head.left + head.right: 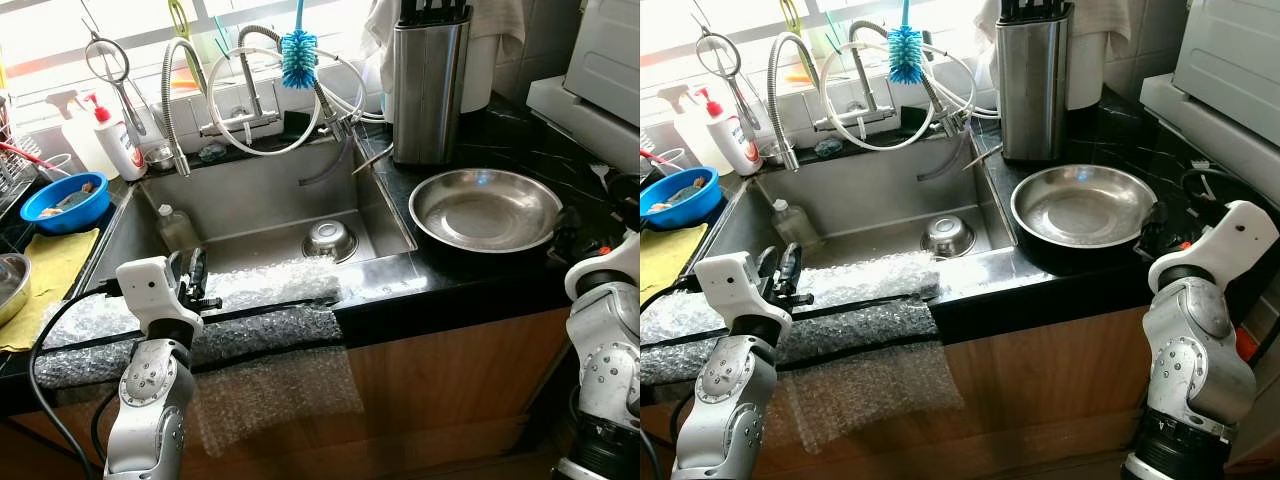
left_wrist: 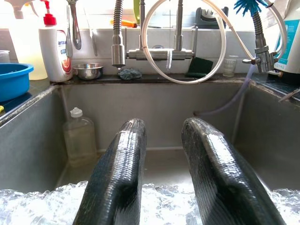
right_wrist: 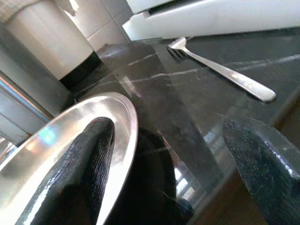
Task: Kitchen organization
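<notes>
Evidently the organizing has barely begun, since every item sits loose and neither end effector carries anything. A steel pan (image 1: 487, 208) rests on the black surface (image 1: 520, 150) to the right of the sink (image 1: 250, 200), near its front edge, with a knife block (image 1: 430, 85) just behind it. The right end effector (image 3: 173, 164) hangs at the right front corner of that surface, fingers spread wide, one finger (image 3: 77, 173) lying across the pan's rim in the wrist view and the other out past the surface edge; it grips nothing yet. A fork (image 3: 220, 68) lies farther back on the surface, apart from the pan.

Inside the sink, a small steel bowl (image 1: 330, 238) sits over the drain area and a clear bottle (image 1: 176, 228) stands against the left wall. The left end effector (image 2: 161, 178) hovers over the sink's near rim, fingers moderately apart and empty, pointing toward the far wall. Bubble wrap (image 1: 250, 300) drapes over that near rim and hangs down the cabinet front.

Farther out, a blue bowl (image 1: 65, 200) and yellow cloth (image 1: 45, 275) lie on the left, a white dispenser bottle (image 1: 118, 140) stands by the far ledge, and a blue bottle brush (image 1: 298, 50) hangs above the faucet (image 1: 245, 110).

As I judge it, nearly everything is left: pan, fork, bowl and bottle all await sorting.
</notes>
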